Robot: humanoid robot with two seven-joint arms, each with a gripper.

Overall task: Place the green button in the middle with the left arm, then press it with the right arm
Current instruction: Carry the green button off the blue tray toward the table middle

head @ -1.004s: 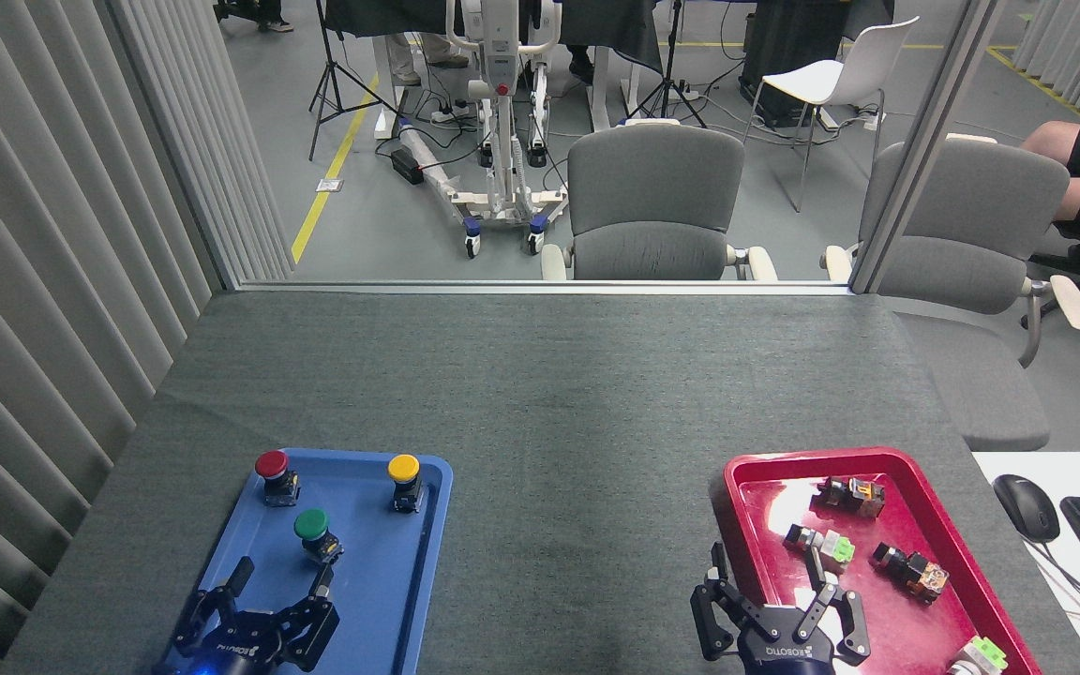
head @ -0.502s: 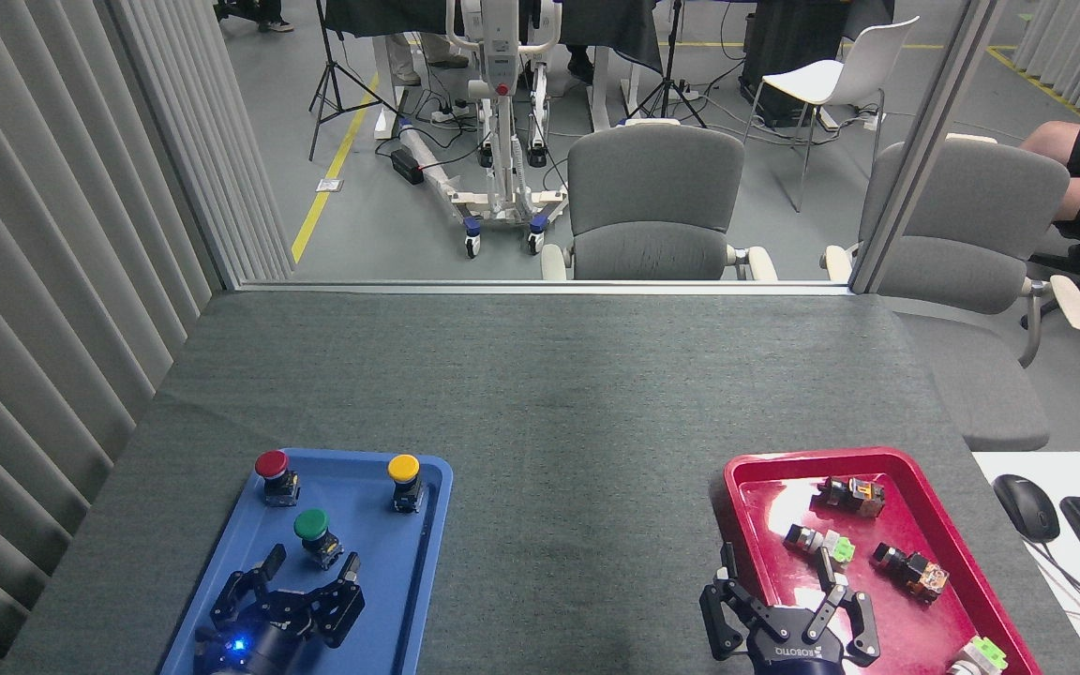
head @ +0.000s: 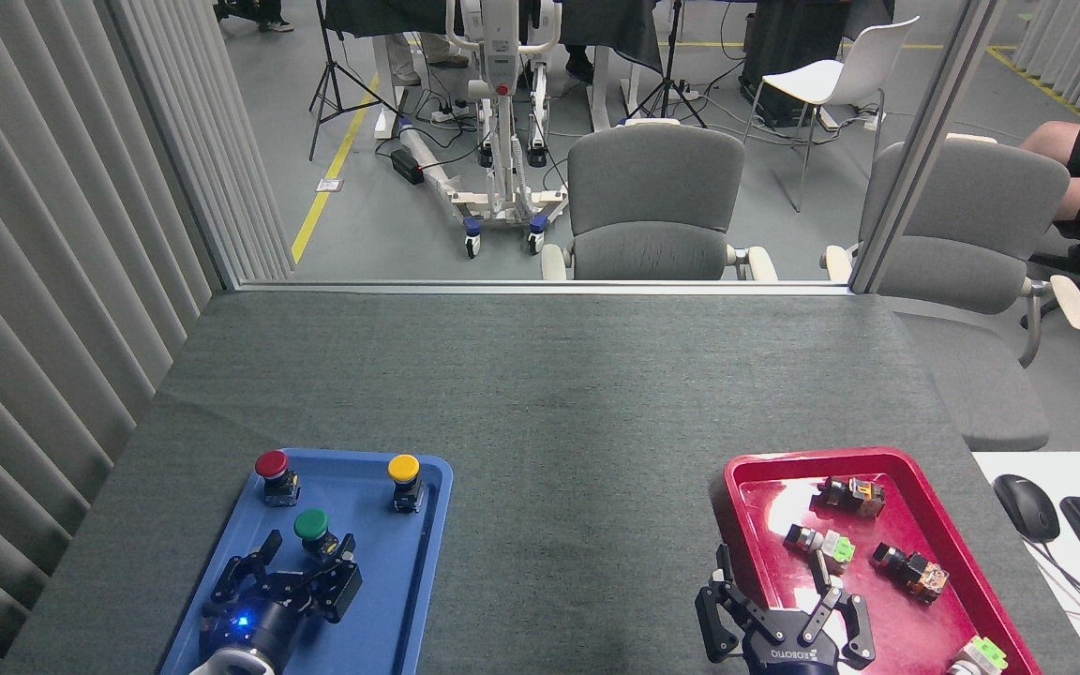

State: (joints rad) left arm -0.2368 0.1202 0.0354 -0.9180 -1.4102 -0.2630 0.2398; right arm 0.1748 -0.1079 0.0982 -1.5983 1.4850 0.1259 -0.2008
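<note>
Head view: green button (head: 312, 528) stands on the blue tray (head: 427, 553), lower left of the frame. Left gripper (head: 301, 562) sits just below it — fingers spread, nothing held, tips flanking the button's base. Right gripper (head: 779, 600), lower right over the red tray (head: 737, 478) edge, is splayed and empty.

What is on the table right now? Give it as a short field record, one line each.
table: dark grey felt top, bare in the middle
blue tray: near left, holds three buttons
green button: upright in the blue tray, nearest the robot
red button: far left of the blue tray
yellow button: far right of the blue tray
red tray: near right, holds several small switches
left gripper: open, fingers spread just short of the green button
right gripper: open, over the left edge of the red tray
</note>
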